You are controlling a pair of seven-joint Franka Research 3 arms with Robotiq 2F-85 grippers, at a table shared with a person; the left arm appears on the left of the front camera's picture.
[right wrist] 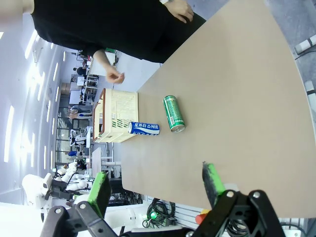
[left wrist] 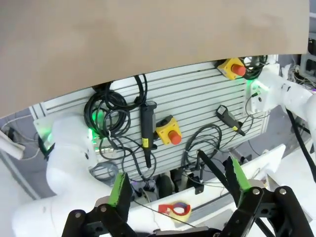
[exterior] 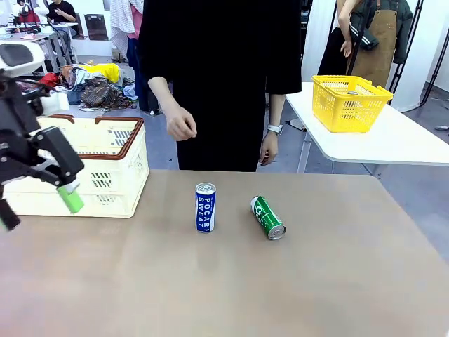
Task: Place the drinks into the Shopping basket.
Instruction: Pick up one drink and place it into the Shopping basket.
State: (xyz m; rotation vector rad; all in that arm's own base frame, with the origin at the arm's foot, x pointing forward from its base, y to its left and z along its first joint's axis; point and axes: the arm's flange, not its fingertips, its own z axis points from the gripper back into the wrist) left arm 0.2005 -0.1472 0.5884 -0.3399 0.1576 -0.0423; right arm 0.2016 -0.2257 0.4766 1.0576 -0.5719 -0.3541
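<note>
Nothing looks done yet: the blue can [exterior: 205, 207] stands mid-surface [exterior: 316, 281], the green can [exterior: 267, 217] lies at its three o'clock, and the basket [exterior: 105, 165] sits at its ten o'clock. The left claw [exterior: 38, 203] and right claw [right wrist: 157, 185] both gape wide, empty.

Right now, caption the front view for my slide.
Blue can upright, green can on its side on the table; cream shopping basket at left, left gripper near it, jaws open.
</note>
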